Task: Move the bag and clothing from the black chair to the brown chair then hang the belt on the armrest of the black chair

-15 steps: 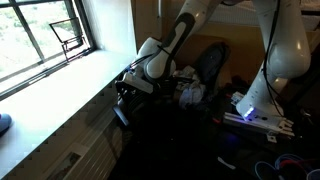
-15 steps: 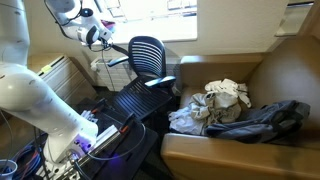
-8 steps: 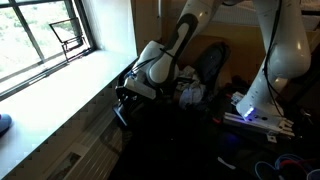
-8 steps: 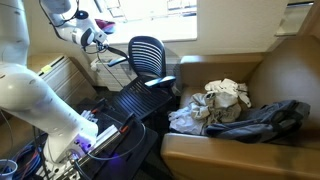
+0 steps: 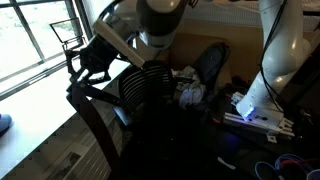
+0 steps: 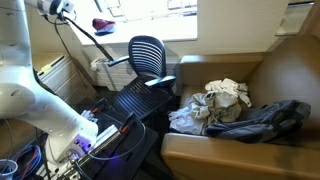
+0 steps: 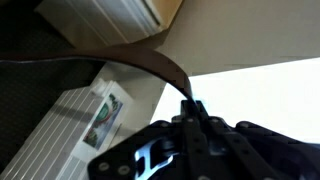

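My gripper (image 7: 192, 108) is shut on the dark brown belt (image 7: 150, 58), which arcs away from the jaws to the left in the wrist view. In an exterior view the gripper (image 5: 84, 62) is raised near the window and the belt (image 5: 92, 120) hangs down from it beside the black chair (image 5: 150, 88). It also shows high at the top left in an exterior view (image 6: 60, 8), well above the black chair (image 6: 148, 55). The brown chair (image 6: 275, 75) holds the light clothing (image 6: 225, 95) and the dark bag (image 6: 262, 120).
A white radiator (image 7: 75, 125) stands under the window sill (image 5: 50, 95). The robot's base with a lit box and cables (image 6: 95, 140) sits on a black tabletop next to the black chair. A window (image 5: 40, 35) is beside the arm.
The gripper has risen from low beside the black chair's armrest to high near the window, drawing the belt up with it. The things on the brown chair have not moved.
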`<move>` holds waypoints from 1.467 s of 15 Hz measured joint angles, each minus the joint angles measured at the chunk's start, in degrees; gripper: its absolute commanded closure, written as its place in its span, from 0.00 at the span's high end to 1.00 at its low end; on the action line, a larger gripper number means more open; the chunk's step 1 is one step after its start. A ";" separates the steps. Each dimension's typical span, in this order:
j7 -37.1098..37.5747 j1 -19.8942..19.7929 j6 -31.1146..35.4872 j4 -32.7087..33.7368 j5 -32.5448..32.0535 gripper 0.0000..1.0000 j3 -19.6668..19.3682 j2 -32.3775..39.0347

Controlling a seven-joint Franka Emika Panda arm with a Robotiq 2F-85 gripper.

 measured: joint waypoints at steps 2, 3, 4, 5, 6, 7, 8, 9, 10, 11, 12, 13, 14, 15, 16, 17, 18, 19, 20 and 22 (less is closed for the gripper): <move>0.72 -4.09 -5.08 3.93 0.57 0.01 8.22 0.30; 1.48 -5.46 -7.69 6.11 0.87 0.04 11.67 0.50; 2.16 -6.29 -10.64 8.53 0.91 0.04 14.60 0.83; 2.76 -6.71 -13.03 10.76 0.97 0.04 16.70 0.94; 3.06 -6.89 -14.24 12.14 1.04 0.04 17.71 0.94; 3.08 -6.95 -14.61 12.61 1.09 0.01 17.92 0.96; 3.08 -6.95 -14.68 12.61 1.10 0.01 17.86 1.19; 1.70 -6.75 -14.69 12.54 2.83 0.01 17.58 1.29; 1.45 -6.96 -14.95 12.22 3.35 0.01 17.44 1.28; 2.68 -8.00 -15.76 11.64 3.00 0.01 17.51 0.53; 4.28 -10.10 -16.61 10.75 2.85 0.01 18.12 -1.26; 6.35 -13.28 -17.77 9.73 2.66 0.01 19.87 -3.76; 8.81 -17.13 -19.21 8.92 2.40 0.01 22.54 -6.68; 11.60 -21.05 -20.78 8.47 2.04 0.01 25.59 -9.77; 14.78 -24.84 -22.28 8.36 1.28 0.01 28.87 -12.75; 18.61 -28.58 -23.60 8.38 -0.18 0.01 32.49 -15.57; 23.25 -32.41 -24.96 8.51 -2.53 0.01 36.54 -18.09; 28.12 -36.05 -26.25 8.82 -5.36 0.01 40.68 -20.27; 33.10 -39.62 -27.39 9.25 -8.65 0.04 44.81 -22.05; 34.75 -39.97 -27.37 9.49 -9.23 0.04 45.96 -23.35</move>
